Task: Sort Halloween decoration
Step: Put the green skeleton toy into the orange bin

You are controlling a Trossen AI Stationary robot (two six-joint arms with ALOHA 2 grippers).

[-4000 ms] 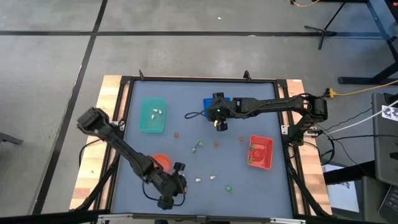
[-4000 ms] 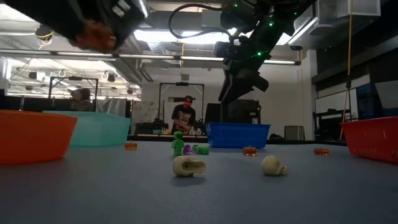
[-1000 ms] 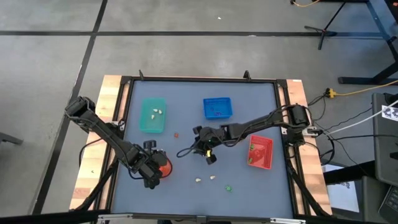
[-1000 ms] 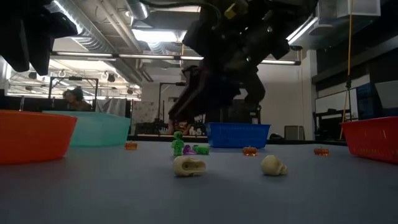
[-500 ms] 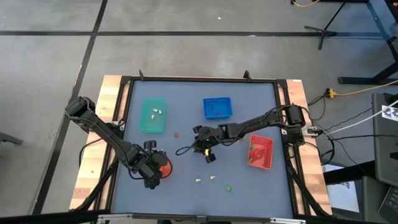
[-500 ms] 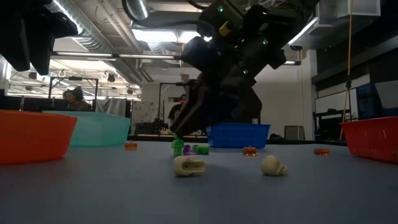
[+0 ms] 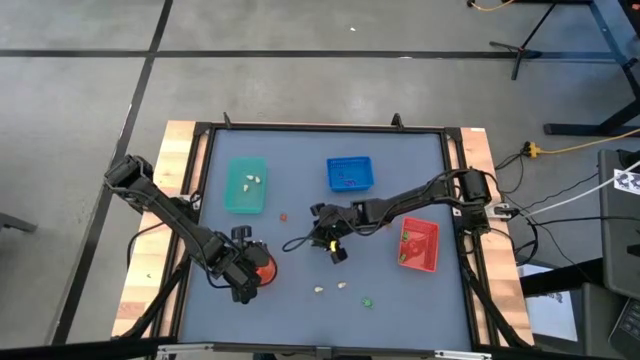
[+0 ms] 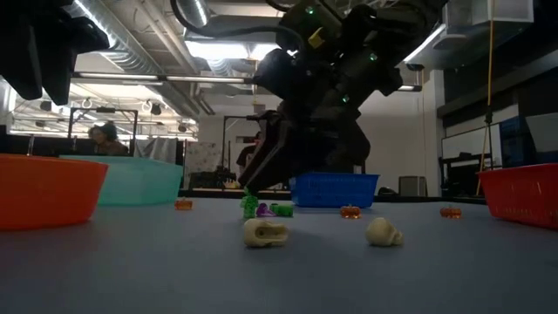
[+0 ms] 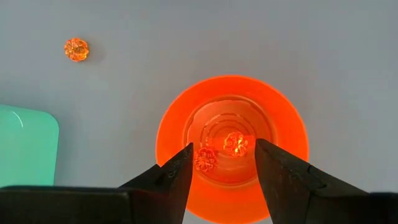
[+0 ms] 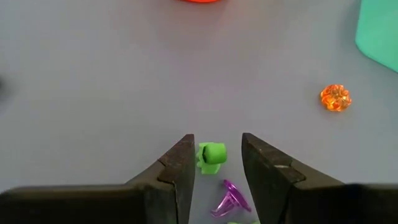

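Observation:
My right gripper point(image 10: 217, 140) is open over the table's middle point(image 7: 322, 236). Its fingers stand on either side of a small green trinket point(image 10: 211, 157) without touching it, and a purple trinket point(image 10: 229, 198) lies just beside it. In the low view the fingertips point(image 8: 255, 181) hang a little above the green trinket point(image 8: 250, 206). My left gripper point(image 9: 224, 149) is open and hovers above the orange round bowl point(image 9: 286, 124), which holds two orange trinkets point(image 9: 236, 144). The bowl point(image 7: 265, 266) stands near the table's near left corner.
A teal tray point(image 7: 245, 185) holds white trinkets, a blue tray point(image 7: 349, 173) sits at the far middle, and a red tray point(image 7: 419, 244) at the right. Loose on the table are white skulls point(image 8: 264, 232) point(image 8: 383, 232), orange pumpkins point(image 10: 336, 98) point(image 8: 350, 211) and a green piece point(image 7: 367, 299). A person sits in the room beyond the table.
My right gripper has come down a little over the green trinket and settled there, still open. The trinkets have not moved.

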